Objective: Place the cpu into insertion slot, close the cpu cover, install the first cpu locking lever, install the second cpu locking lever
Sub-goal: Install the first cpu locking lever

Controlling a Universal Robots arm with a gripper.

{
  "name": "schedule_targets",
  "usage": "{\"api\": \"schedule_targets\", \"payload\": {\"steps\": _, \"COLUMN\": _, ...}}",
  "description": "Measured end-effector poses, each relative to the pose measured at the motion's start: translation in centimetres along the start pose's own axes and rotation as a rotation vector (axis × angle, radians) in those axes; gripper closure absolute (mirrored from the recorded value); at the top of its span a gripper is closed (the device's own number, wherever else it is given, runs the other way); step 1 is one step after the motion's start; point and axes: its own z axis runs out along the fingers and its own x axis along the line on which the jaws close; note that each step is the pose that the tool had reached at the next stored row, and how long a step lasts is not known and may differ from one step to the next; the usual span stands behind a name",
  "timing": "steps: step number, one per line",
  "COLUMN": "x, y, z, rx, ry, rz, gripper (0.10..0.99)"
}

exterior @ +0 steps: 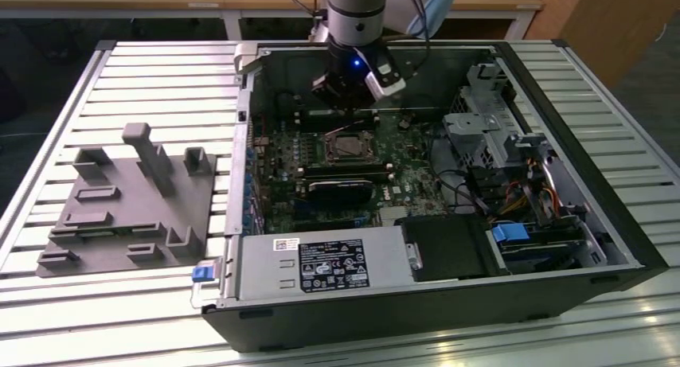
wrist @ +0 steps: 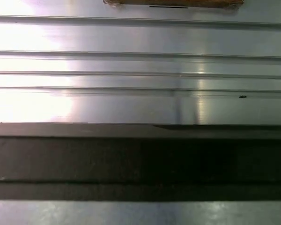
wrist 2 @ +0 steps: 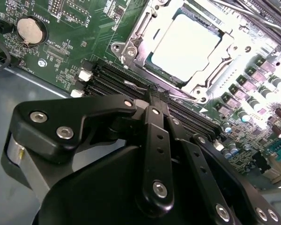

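**Lever step: cpu seated, cover down, jaws closed and empty**

Exterior view: arm drops into the open PC case on the slatted tabletop. gripper hangs over the motherboard, just at 12 o'clock of the socket. cpu sits in that socket, mid-board. Grey fixture is at 9 o'clock of the case, well apart and not involved.

Second wrist view: cpu lies flat in the slot. cpu cover looks folded down around it, with the lid showing through the window. Jaws are drawn together at the fingertips, nothing between them. The tips sit above the memory slots, just beside the socket edge; I see no contact. A locking lever runs along one socket side; can't tell if it's hooked.

First wrist view: tabletop slats and a dark band, probably the case wall. No help for alignment.

My read is that we're on the levers. To do it well:
- Use the closed jaws as a single pusher.
- Contact the lever near its free end, not the pivot.
- Press down first, then sideways under the hook.
- Stay off the cpu lid and the memory slot latches.
- Confirm the cover is fully flat before loading the lever, or it likely binds.
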Motion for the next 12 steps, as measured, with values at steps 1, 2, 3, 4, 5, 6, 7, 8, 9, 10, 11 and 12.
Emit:
{"api": "schedule_targets", "payload": {"steps": 1, "x": -0.05, "y": 0.0, "z": 0.05, "rx": 0.0, "ry": 0.0, "rz": 0.0, "gripper": 0.98}}
{"api": "schedule_targets", "payload": {"steps": 2, "x": -0.09, "y": 0.0, "z": 0.1, "rx": 0.0, "ry": 0.0, "rz": 0.0, "gripper": 0.98}}
{"api": "schedule_targets", "payload": {"steps": 3, "x": -0.14, "y": -0.01, "z": 0.14, "rx": 0.0, "ry": 0.0, "rz": 0.0, "gripper": 0.98}}
{"api": "schedule_targets", "payload": {"steps": 4, "x": -0.18, "y": -0.01, "z": 0.17, "rx": 0.0, "ry": 0.0, "rz": 0.0, "gripper": 0.98}}
{"api": "schedule_targets", "payload": {"steps": 5, "x": -0.22, "y": -0.01, "z": 0.21, "rx": 0.0, "ry": 0.0, "rz": 0.0, "gripper": 0.98}}
{"api": "schedule_targets", "payload": {"steps": 6, "x": -0.27, "y": -0.01, "z": 0.24, "rx": 0.0, "ry": 0.0, "rz": 0.0, "gripper": 0.98}}
{"api": "schedule_targets", "payload": {"steps": 7, "x": -0.32, "y": -0.01, "z": 0.29, "rx": 0.0, "ry": 0.0, "rz": 0.0, "gripper": 0.98}}
{"api": "schedule_targets", "payload": {"steps": 8, "x": -0.35, "y": -0.02, "z": 0.35, "rx": 0.0, "ry": 0.0, "rz": 0.0, "gripper": 0.98}}
{"api": "schedule_targets", "payload": {"steps": 9, "x": -0.39, "y": -0.02, "z": 0.42, "rx": 0.0, "ry": 0.0001, "rz": 0.0, "gripper": 0.98}}
{"api": "schedule_targets", "payload": {"steps": 10, "x": -0.42, "y": -0.02, "z": 0.49, "rx": 0.0, "ry": 0.0, "rz": 0.0, "gripper": 0.98}}
{"api": "schedule_targets", "payload": {"steps": 11, "x": -0.46, "y": -0.03, "z": 0.56, "rx": 0.0, "ry": 0.0001, "rz": 0.0, "gripper": 0.98}}
{"api": "schedule_targets", "payload": {"steps": 12, "x": -0.51, "y": -0.03, "z": 0.64, "rx": 0.0, "ry": 0.0001, "rz": 0.0, "gripper": 0.98}}
